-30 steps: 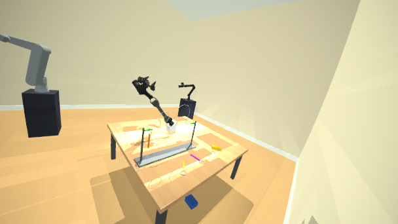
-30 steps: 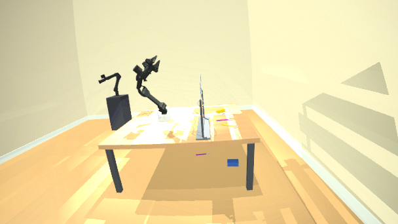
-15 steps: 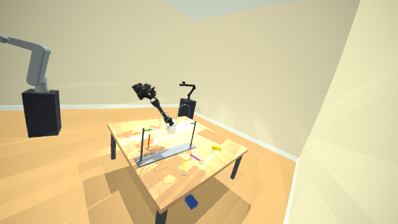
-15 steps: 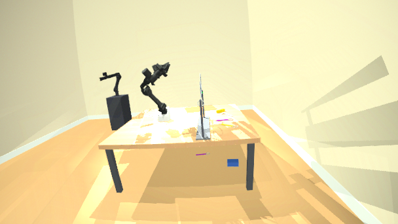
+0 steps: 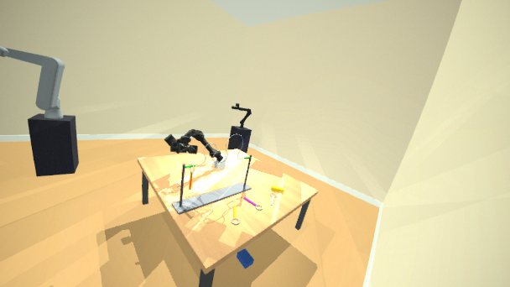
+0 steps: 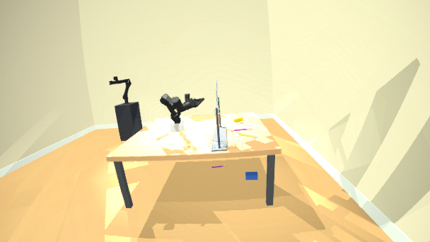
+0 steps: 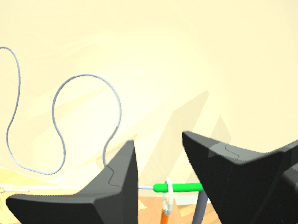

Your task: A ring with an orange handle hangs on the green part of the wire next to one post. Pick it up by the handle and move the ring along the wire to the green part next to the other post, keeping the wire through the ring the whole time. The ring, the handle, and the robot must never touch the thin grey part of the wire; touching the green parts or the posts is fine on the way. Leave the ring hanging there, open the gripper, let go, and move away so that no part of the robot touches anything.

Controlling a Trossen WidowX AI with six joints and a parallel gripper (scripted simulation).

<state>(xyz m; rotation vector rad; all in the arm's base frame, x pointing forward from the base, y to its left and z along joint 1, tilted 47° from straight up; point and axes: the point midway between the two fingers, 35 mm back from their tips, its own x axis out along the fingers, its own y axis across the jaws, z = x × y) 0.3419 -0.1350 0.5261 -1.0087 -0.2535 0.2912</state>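
With our empty jaws partly open, coming in too high could knock the grey wire.

The wrist view's lower edge crops the handle.

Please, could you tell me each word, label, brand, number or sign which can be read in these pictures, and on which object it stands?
There are none that I can read, in any of the three views.
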